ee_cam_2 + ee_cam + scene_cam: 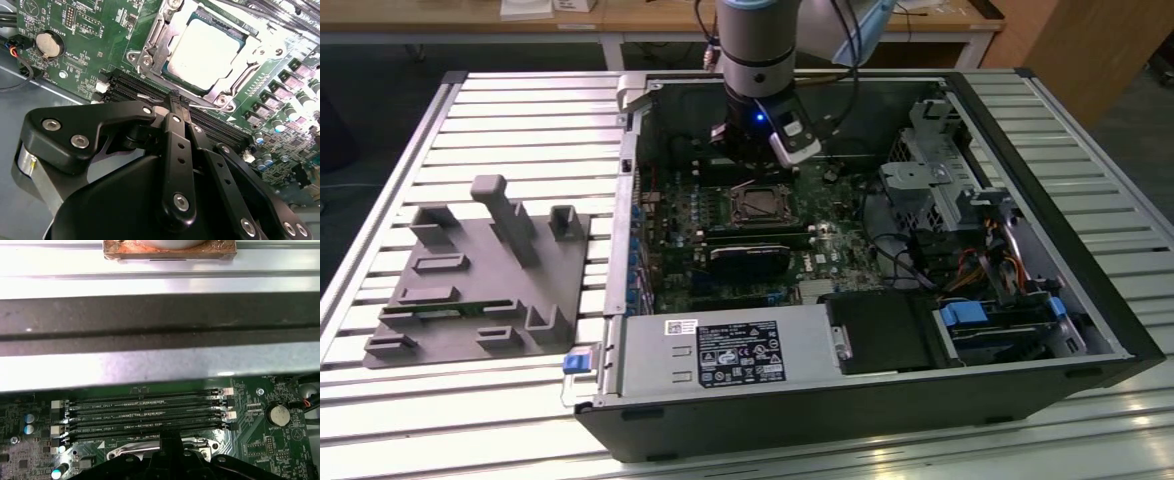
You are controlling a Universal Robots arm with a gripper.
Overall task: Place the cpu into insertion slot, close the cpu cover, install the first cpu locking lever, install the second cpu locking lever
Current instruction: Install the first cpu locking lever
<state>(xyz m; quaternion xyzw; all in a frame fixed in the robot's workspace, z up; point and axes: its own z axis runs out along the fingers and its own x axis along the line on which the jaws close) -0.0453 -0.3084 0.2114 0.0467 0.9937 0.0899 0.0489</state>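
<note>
In the second wrist view the pale silvery cpu [202, 50] lies inside the insertion slot [227, 102] on the green motherboard. The cpu cover [150, 47], a thin metal frame, lies flat around it, and the chip shows through its window. My gripper [177, 101] is shut with nothing between its black fingers. Its tips hover over the long black memory slots [130, 87], just short of the socket's edge. In the exterior view the gripper [754, 168] hangs inside the open case just behind the insertion slot [754, 205]. The first wrist view shows the fingertips [170, 439] by the socket's metal rim [125, 452].
The black computer case [1041, 180] lies open on a slatted metal table [520, 110]. A power supply box [720, 355] sits at the near side and drive cages [934, 190] at the exterior view's right. A grey fixture block [480, 270] stands at the exterior view's left. A coin battery [49, 44] sits on the board.
</note>
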